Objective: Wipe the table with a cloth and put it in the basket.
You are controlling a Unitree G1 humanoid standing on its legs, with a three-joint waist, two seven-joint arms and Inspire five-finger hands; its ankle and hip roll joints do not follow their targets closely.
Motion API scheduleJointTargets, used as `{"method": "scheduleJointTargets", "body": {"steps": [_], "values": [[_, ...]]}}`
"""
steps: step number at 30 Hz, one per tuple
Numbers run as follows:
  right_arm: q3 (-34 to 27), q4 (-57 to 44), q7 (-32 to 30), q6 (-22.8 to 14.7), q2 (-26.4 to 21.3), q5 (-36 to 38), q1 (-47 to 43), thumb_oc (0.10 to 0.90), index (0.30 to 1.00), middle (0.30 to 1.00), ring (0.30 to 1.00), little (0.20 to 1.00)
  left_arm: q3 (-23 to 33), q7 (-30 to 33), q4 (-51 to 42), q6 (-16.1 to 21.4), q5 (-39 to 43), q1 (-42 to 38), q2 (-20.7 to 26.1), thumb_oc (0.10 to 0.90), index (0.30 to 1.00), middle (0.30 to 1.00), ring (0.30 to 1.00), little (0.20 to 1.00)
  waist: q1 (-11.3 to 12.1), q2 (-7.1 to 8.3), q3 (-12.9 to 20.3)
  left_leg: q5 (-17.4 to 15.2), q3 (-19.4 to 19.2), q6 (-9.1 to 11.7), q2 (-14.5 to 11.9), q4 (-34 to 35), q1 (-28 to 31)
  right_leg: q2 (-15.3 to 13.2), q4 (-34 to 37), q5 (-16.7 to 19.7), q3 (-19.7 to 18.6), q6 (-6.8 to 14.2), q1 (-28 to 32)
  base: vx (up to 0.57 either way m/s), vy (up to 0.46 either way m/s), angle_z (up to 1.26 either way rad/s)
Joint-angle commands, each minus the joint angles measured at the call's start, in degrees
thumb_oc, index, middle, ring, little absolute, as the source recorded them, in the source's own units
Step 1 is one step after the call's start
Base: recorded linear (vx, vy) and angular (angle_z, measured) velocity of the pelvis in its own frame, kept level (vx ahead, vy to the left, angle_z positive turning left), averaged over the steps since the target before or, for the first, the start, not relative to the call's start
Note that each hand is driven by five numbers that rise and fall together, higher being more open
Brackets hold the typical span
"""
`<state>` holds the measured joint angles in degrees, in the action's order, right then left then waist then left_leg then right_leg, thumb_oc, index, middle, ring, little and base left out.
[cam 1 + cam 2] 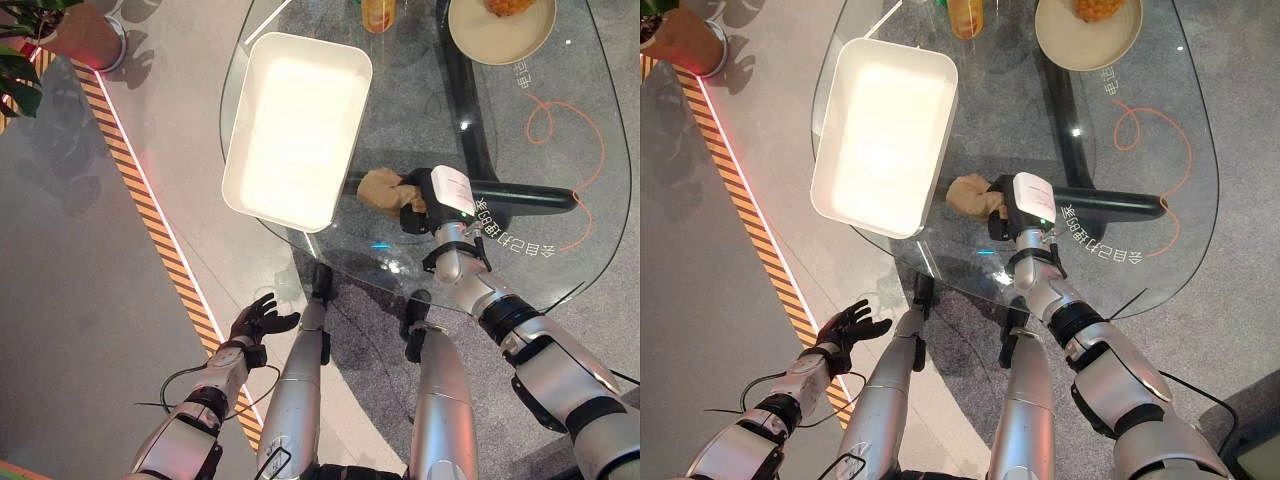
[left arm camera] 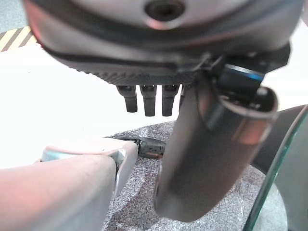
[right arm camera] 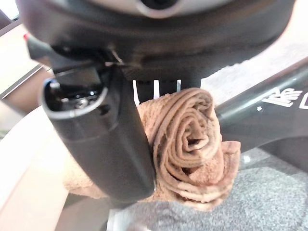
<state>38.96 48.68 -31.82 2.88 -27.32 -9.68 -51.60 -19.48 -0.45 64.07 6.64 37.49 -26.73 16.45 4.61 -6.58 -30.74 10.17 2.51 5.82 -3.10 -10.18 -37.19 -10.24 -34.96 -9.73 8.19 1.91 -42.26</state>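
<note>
A crumpled tan cloth (image 1: pixel 380 189) is held bunched just above the glass table (image 1: pixel 560 150), just right of the white basket (image 1: pixel 296 126). My right hand (image 1: pixel 421 203) is shut on the cloth; the right wrist view shows the rolled cloth (image 3: pixel 192 144) pinched between the thumb (image 3: pixel 110 139) and the fingers. The white basket is a shallow rectangular tub at the table's left edge, and nothing lies in it. My left hand (image 1: pixel 262 322) hangs low beside the table over the floor, with relaxed, spread fingers (image 2: pixel 147 98) and nothing in it.
A round beige plate (image 1: pixel 502 27) with food stands at the far side of the table, and an orange bottle (image 1: pixel 378 14) stands beside it. A yellow-black hazard stripe (image 1: pixel 150 220) runs across the floor at left. A potted plant (image 1: pixel 60 30) stands far left.
</note>
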Motion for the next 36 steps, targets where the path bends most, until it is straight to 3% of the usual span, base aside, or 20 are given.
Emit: {"method": "scheduleJointTargets", "body": {"steps": [1,8,15,36], "values": [[-6.2,0.8,-8.8,-0.1,-8.1,0.3,-5.9,0.100,0.300,0.300,0.300,0.200,0.8,0.9,-0.3,1.0,1.7,2.6,3.0,0.800,0.900,0.900,0.900,0.900,-0.7,1.08,0.9,-9.4,-3.7,-4.2,2.0,-9.0,-0.4,-0.1,10.4,9.1,-0.1,2.3,1.7,0.00,0.000,0.00],[-8.7,6.6,-11.1,-1.2,-10.7,1.7,-6.3,0.100,0.300,0.300,0.300,0.200,1.1,0.4,-0.3,0.9,1.9,2.5,4.0,0.800,0.900,0.900,0.900,0.900,-0.7,1.44,0.9,-9.9,-3.4,-4.5,1.9,-9.8,-1.1,0.1,10.2,9.0,-0.2,2.4,1.4,0.00,-0.005,0.00],[-15.0,15.8,-14.2,-3.6,-14.0,7.5,-5.3,0.100,0.300,0.300,0.300,0.200,1.5,-0.2,-0.8,1.0,1.9,3.3,5.2,0.800,0.900,0.900,0.900,0.900,-0.5,1.72,0.9,-10.5,-3.0,-4.8,2.0,-10.4,-1.6,0.4,10.0,8.9,-0.1,2.5,1.3,0.00,-0.008,0.01],[-27.6,19.2,-18.0,-5.4,-18.6,24.0,1.1,0.100,0.300,0.300,0.300,0.200,3.7,-2.0,-0.3,0.2,2.6,3.6,8.6,0.800,0.900,0.900,0.900,0.900,-1.9,3.04,0.9,-11.2,-3.0,-4.8,1.3,-10.4,-1.7,1.4,10.3,8.8,-0.6,3.1,1.1,0.00,-0.008,0.01]]}}
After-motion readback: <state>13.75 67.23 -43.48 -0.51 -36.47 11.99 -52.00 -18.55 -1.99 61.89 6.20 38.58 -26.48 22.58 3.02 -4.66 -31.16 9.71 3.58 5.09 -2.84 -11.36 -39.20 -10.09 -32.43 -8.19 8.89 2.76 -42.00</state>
